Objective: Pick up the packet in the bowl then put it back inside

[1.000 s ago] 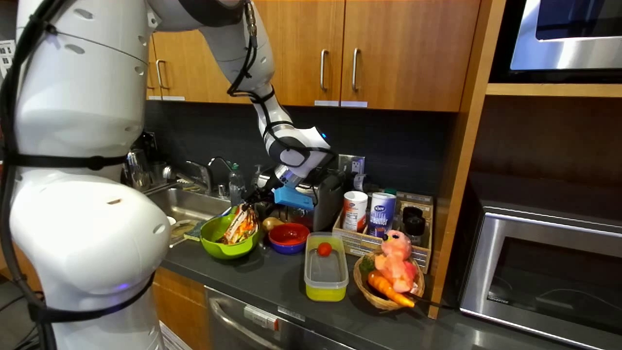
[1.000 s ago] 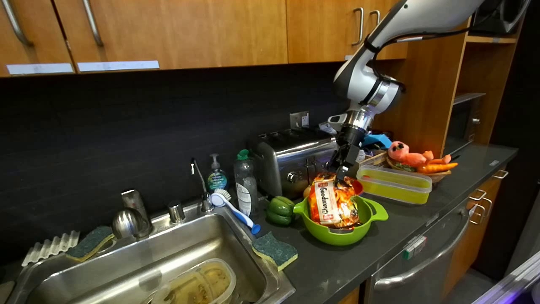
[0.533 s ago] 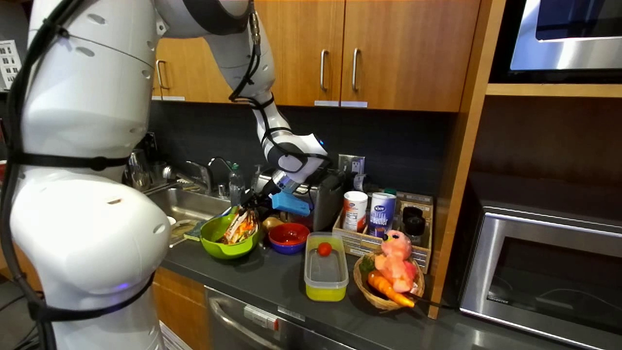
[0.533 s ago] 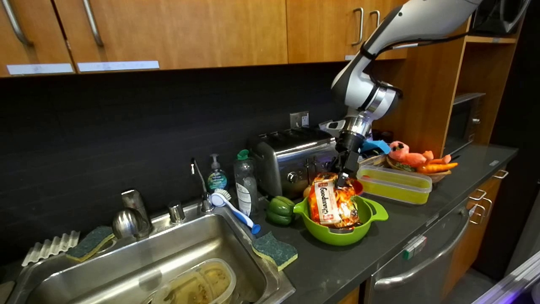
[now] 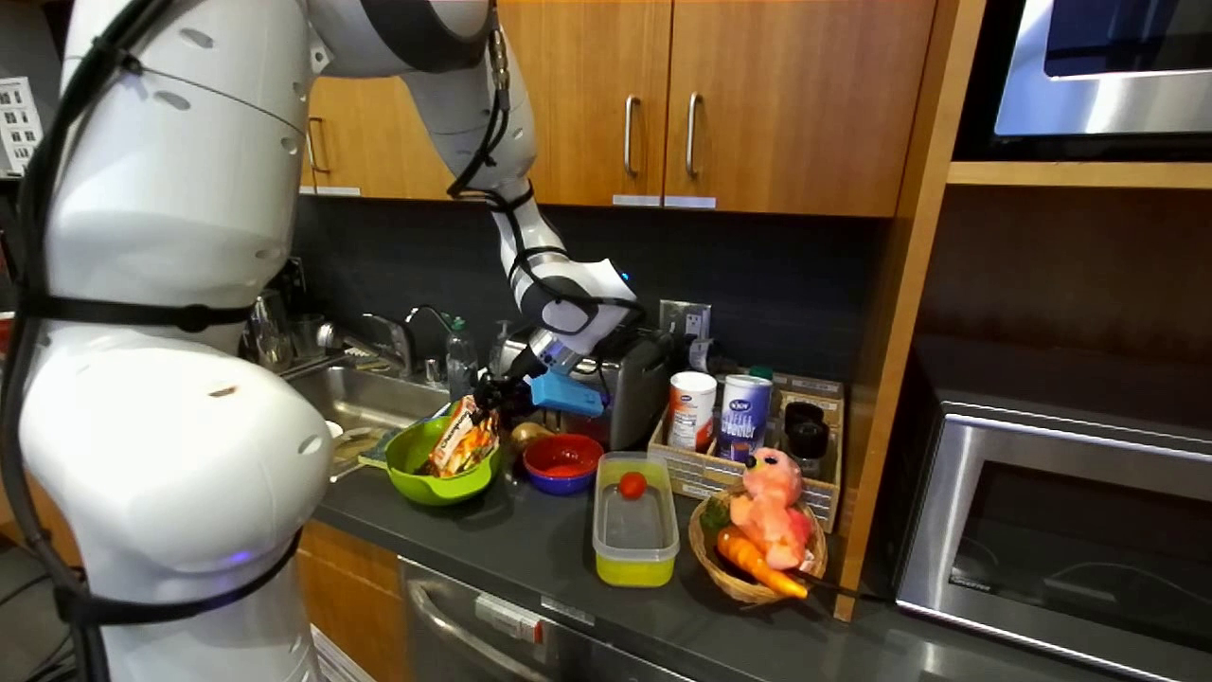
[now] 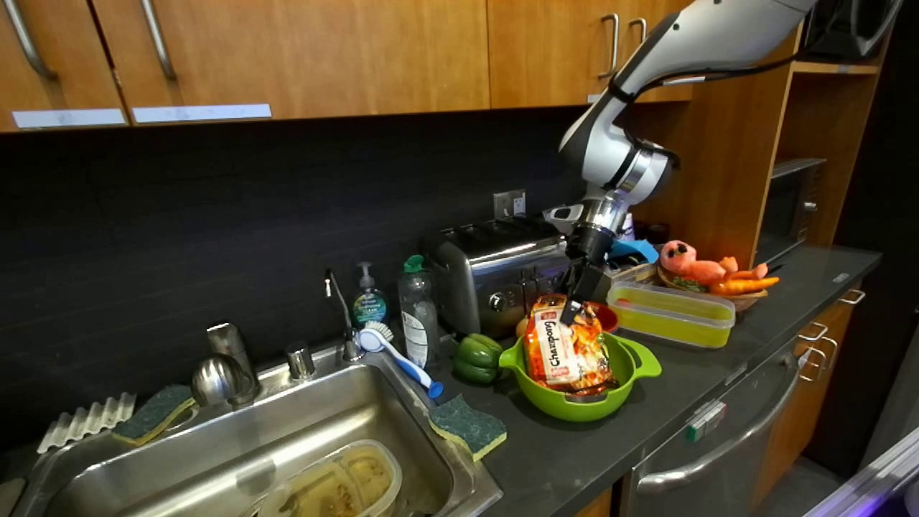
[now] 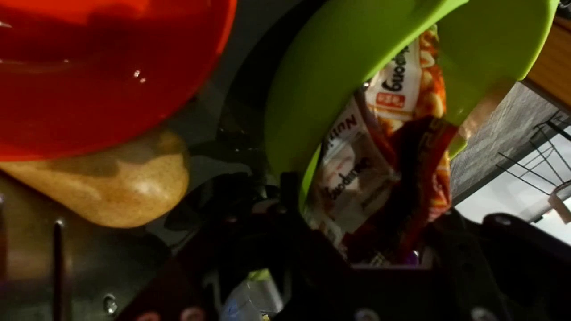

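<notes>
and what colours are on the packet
The packet is mostly orange and red, with a white label; clearest in an exterior view.

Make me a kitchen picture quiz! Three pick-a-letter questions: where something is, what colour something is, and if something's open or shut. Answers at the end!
1. Where is the packet?
A) in the sink
B) in the green bowl
C) in the wicker basket

2. What colour is the stuffed toy?
A) blue
B) green
C) pink

3. How are the upper cupboard doors?
A) shut
B) wide open
C) missing

Answers:
1 B, its lower part is inside the rim.
2 C, its body looks pink in both exterior views.
3 A, they lie flat, none swung out.
</notes>
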{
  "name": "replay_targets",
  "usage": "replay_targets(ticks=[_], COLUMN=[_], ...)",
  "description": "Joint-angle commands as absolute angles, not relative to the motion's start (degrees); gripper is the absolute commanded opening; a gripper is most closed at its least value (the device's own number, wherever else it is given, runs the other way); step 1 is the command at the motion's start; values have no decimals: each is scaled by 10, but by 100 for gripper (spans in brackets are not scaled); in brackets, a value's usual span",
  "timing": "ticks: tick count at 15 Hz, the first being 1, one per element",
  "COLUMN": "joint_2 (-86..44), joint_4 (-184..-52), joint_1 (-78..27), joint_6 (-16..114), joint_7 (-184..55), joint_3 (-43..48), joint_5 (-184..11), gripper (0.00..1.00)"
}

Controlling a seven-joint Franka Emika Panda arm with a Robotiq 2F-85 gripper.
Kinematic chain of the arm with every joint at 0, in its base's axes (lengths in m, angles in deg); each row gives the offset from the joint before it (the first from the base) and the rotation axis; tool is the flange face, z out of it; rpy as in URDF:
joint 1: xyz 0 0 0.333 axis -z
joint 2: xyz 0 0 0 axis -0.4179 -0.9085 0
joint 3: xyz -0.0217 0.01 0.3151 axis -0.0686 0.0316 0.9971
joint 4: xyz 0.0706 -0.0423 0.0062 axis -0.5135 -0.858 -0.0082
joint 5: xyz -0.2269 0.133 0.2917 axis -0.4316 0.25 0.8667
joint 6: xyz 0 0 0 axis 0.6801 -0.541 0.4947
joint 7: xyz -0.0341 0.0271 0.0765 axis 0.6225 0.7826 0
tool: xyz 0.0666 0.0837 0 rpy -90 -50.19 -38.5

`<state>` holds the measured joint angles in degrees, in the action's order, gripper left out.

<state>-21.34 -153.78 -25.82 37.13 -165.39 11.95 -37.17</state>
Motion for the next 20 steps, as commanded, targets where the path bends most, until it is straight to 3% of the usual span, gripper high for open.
replay_targets(ticks=[1,5,20], joint_2=[-214,-213,-170], joint_4=[-1531,-1530,-1563], joint_1=[-255,-257,-267], joint_6=[373,376,461], joint_7=[-1665,-1664,-1726], joint_3=[128,131,147], joint_5=[-360,-359,-322], gripper=[22,12,12])
